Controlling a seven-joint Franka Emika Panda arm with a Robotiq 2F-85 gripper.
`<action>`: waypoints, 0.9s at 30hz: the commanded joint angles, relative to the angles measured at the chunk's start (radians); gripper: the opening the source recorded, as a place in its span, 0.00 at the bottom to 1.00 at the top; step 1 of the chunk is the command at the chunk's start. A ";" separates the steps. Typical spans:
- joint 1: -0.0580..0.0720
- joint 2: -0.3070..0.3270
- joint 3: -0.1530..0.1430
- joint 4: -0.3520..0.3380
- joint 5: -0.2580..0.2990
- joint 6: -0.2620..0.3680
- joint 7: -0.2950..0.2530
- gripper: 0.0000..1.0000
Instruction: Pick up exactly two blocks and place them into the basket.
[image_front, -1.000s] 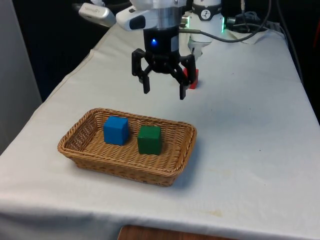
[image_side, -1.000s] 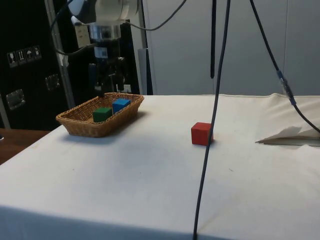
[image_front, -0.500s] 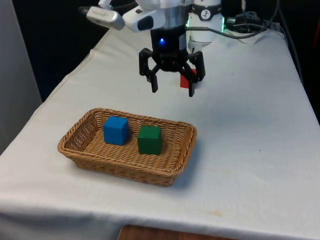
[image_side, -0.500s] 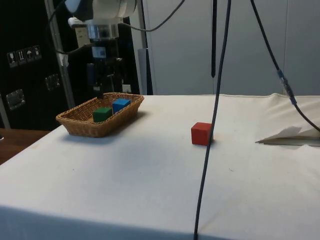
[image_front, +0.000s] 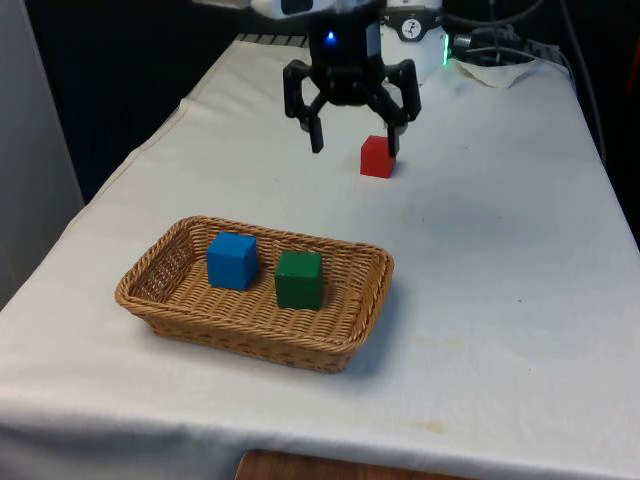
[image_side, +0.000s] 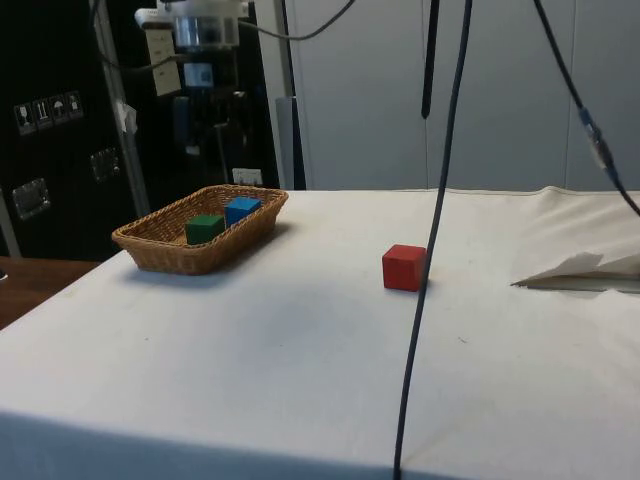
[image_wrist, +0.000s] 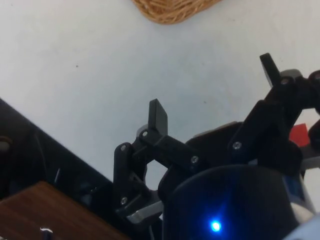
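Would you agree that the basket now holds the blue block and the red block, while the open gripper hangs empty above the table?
Not quite: the basket holds the blue block and the green block, not the red one. The red block sits on the cloth outside the basket, as the front view shows. The gripper does hang open and empty above the table.

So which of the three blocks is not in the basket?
The red block; it sits on the cloth, while blue and green lie inside the basket.

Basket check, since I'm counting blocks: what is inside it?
Inside the basket sit a blue block and a green block, side by side; nothing else shows on its visible floor.
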 joint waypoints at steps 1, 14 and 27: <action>0.027 -0.018 -0.017 -0.031 -0.005 0.017 -0.003 1.00; 0.067 -0.074 -0.039 -0.070 -0.012 0.038 -0.009 1.00; 0.061 -0.077 -0.025 -0.073 -0.007 0.044 -0.012 1.00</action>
